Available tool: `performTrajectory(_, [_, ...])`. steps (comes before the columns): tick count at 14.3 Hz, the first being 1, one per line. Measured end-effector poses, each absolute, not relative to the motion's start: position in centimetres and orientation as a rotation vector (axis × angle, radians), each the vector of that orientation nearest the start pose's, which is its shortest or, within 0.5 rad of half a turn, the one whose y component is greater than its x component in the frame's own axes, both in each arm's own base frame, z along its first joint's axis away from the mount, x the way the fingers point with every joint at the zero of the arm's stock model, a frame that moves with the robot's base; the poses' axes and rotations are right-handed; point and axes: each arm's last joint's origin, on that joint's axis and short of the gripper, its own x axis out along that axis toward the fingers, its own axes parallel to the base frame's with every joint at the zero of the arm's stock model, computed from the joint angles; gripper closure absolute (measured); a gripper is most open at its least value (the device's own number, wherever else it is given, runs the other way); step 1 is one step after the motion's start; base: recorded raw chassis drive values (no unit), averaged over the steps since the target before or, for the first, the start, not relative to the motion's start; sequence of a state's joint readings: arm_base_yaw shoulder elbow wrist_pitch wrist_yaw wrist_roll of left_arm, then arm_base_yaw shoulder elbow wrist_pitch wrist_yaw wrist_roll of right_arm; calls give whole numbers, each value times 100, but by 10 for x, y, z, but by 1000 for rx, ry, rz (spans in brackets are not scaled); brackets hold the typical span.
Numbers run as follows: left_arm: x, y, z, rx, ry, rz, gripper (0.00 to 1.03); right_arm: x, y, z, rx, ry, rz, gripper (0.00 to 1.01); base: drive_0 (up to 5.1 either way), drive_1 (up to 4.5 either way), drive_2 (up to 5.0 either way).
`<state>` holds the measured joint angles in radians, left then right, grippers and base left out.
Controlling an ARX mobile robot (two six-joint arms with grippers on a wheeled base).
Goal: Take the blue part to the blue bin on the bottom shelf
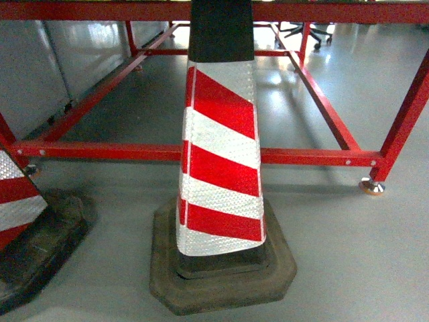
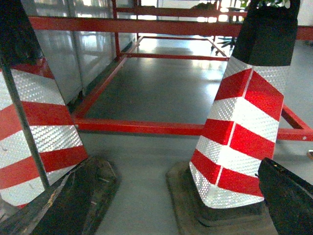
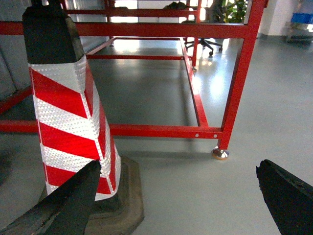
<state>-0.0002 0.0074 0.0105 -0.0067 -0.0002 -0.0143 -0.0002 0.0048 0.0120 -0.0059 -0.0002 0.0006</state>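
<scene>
Blue object visible only in the far background; handling unjudgeable. Both pincers (image 2: 161,205) (image 3: 176,205) spread wide, empty, near striped cone (image 1: 221,154).

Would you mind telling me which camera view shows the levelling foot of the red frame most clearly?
The right wrist view: the levelling foot sits unobstructed beneath the red frame corner post, with its metal disc clear against the floor. The head view shows the same foot at about the same size, near the right edge. The left wrist view shows no foot clearly.
</scene>
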Motion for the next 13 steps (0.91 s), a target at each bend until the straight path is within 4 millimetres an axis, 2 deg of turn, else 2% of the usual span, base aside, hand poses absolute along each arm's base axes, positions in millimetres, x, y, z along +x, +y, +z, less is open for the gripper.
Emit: performTrajectory(13, [98, 0, 166, -14, 4, 0, 5, 97, 0, 167, 1, -1, 0, 3, 0, 0, 0])
